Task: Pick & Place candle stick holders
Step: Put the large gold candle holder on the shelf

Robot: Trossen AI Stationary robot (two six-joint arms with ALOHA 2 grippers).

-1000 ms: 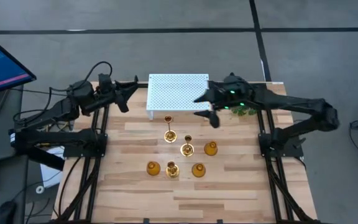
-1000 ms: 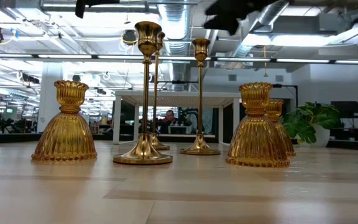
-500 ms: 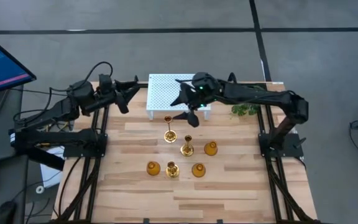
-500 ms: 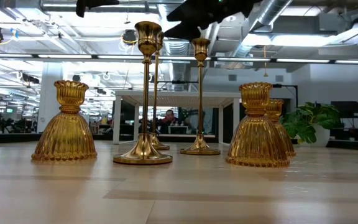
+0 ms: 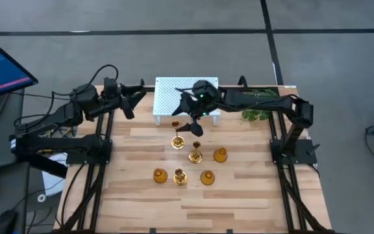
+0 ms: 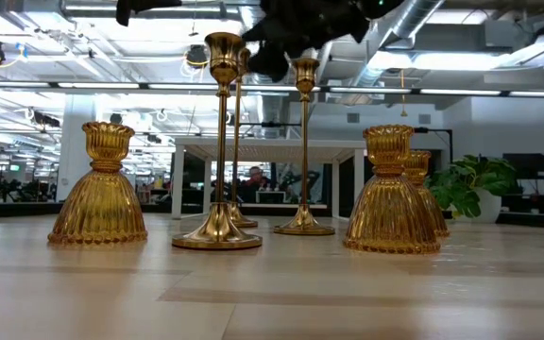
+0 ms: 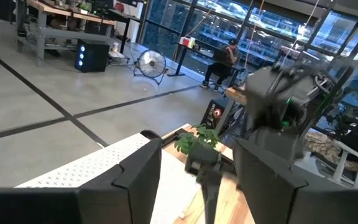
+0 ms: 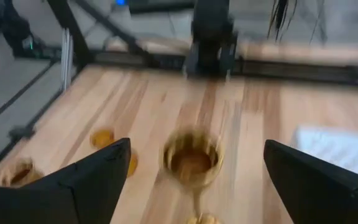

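Note:
Six gold candle stick holders stand on their bases mid-table: three slim sticks (image 5: 176, 140), (image 5: 195, 156), (image 5: 179, 177) and three bulbous ones (image 5: 220, 155), (image 5: 160, 175), (image 5: 207, 177). My right gripper (image 5: 188, 120) is open, just above the far slim stick. That stick's cup (image 8: 191, 158) shows between the fingers in the right wrist view, apart from both. In the low view the gripper (image 6: 286, 42) hangs at the height of the stick tops. My left gripper (image 5: 135, 97) is open and empty at the table's far left corner.
A white perforated stand (image 5: 187, 94) sits at the far edge behind the holders. A green plant (image 5: 258, 116) sits at the far right. The near third of the wooden table (image 5: 193, 208) is bare.
My right gripper has moved toward the table's left edge, from beside the plant to over the far slim stick, and has come down toward the stick tops. It stays open. The holders have not moved.

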